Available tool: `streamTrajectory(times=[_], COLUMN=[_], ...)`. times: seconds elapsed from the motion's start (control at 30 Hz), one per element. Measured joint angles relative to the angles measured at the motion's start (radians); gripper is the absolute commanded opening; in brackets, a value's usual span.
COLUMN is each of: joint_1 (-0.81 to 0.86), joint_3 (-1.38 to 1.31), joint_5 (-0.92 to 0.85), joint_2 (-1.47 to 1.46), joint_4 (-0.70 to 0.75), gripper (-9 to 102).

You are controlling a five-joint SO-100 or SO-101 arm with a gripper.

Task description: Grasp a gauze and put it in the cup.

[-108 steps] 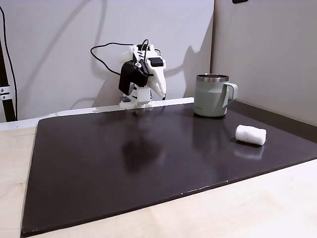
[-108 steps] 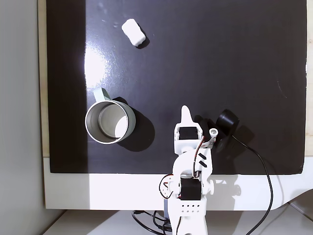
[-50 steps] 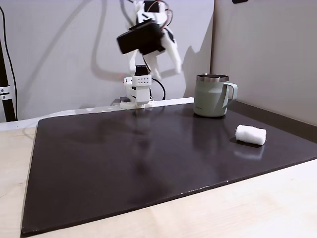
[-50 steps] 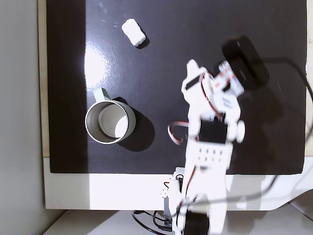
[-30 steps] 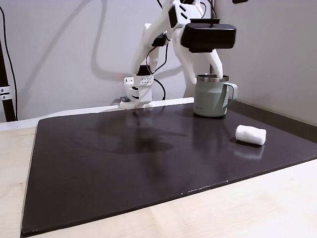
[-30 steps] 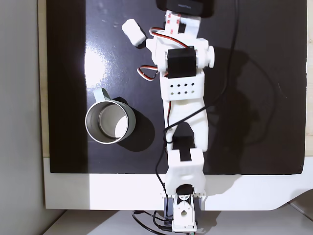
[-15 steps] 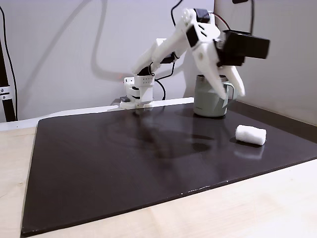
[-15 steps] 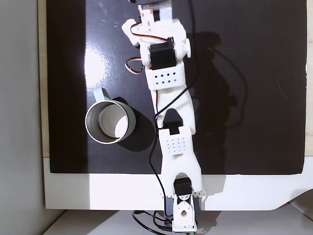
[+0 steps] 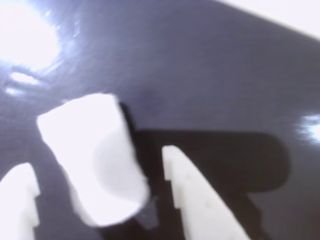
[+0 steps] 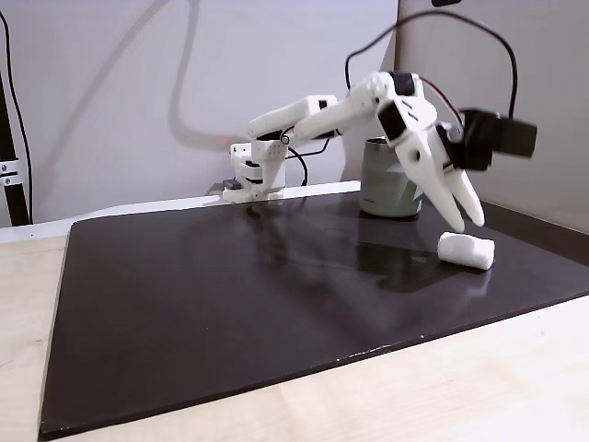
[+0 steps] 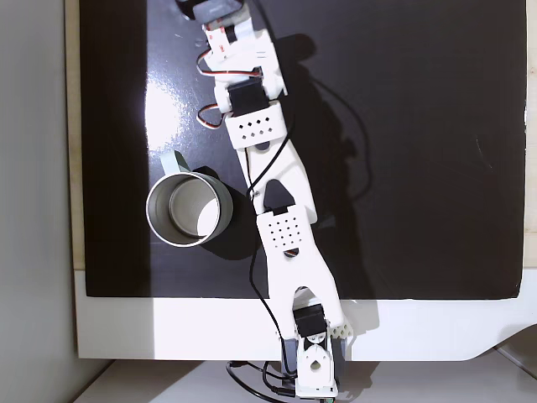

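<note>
The gauze (image 9: 92, 160) is a white roll lying on the black mat, and in the wrist view it sits between my two white fingers (image 9: 195, 200) without touching them. In a fixed view the gauze (image 10: 466, 250) lies at the mat's right, with my gripper (image 10: 466, 221) open just above it and pointing down. The cup (image 10: 382, 189), pale green, stands behind my arm and is partly covered by it. From above, the cup (image 11: 151, 210) stands empty left of my stretched arm (image 11: 252, 126), which hides the gauze.
The black mat (image 10: 230, 295) covers most of the pale wooden table (image 10: 460, 387). My base (image 10: 258, 175) stands at the mat's far edge, against the wall. A black cable (image 10: 433, 28) loops above the wrist camera. A side wall rises just right of the cup.
My arm has unfolded from its base, swung across towards the gauze and come down, so the open gripper now hangs right over the roll. Gauze and cup have not moved.
</note>
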Motion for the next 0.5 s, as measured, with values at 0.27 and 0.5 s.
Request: streamTrajectory(times=[0.27,0.5], joint_1=[-0.002,-0.006], joint_3=[-0.075,-0.091], joint_5=[0.032,0.057], joint_2=[-0.153,-0.186], joint_4=[-0.002,-0.008], gripper=[27,15])
